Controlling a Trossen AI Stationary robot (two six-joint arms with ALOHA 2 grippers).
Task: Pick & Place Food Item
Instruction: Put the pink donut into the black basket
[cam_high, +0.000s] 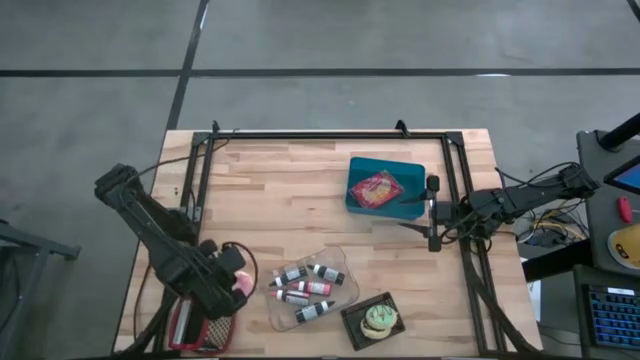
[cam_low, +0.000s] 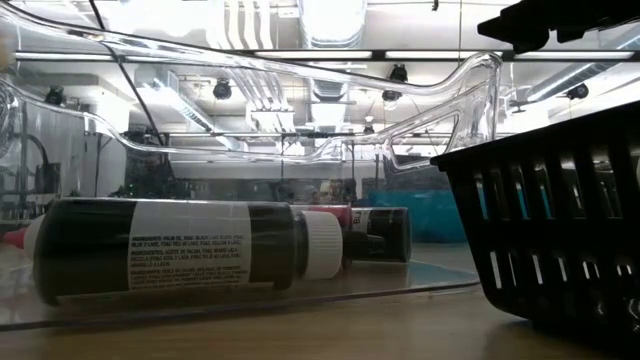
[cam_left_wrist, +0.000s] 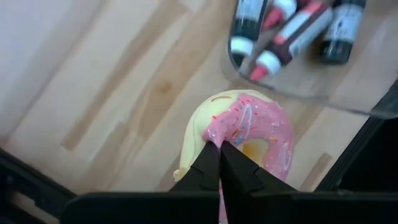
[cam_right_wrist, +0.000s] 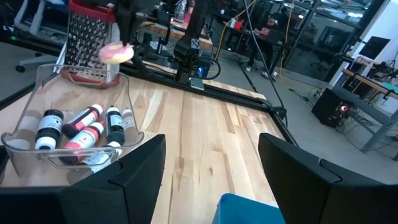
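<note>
A pink-frosted doughnut (cam_left_wrist: 255, 134) with sprinkles and a yellow underside hangs in my left gripper (cam_left_wrist: 219, 163), which is shut on it. In the high view the gripper (cam_high: 232, 278) and doughnut (cam_high: 241, 286) are near the table's front left, beside a red-trimmed box grater (cam_high: 200, 325). The right wrist view shows the doughnut (cam_right_wrist: 115, 53) in the air in front of that grater (cam_right_wrist: 93, 43). My right gripper (cam_high: 432, 213) waits open at the right side, next to a teal box (cam_high: 378, 188), with nothing between its fingers (cam_right_wrist: 143, 163). My left gripper pinches the doughnut's rim (cam_left_wrist: 214, 138) between its two fingers, at the frosted edge nearest the wrist. The fingers come steeply from above, pointing down. The doughnut is lifted clear of the table and hangs tilted below the fingertips.
A clear tray (cam_high: 335, 262) with several small food-icing bottles lies just right of the doughnut. A black tray (cam_high: 352, 322) holds a green-iced pastry at the front. The teal box holds a red food packet. Black frame rails (cam_high: 330, 135) border the wooden table.
</note>
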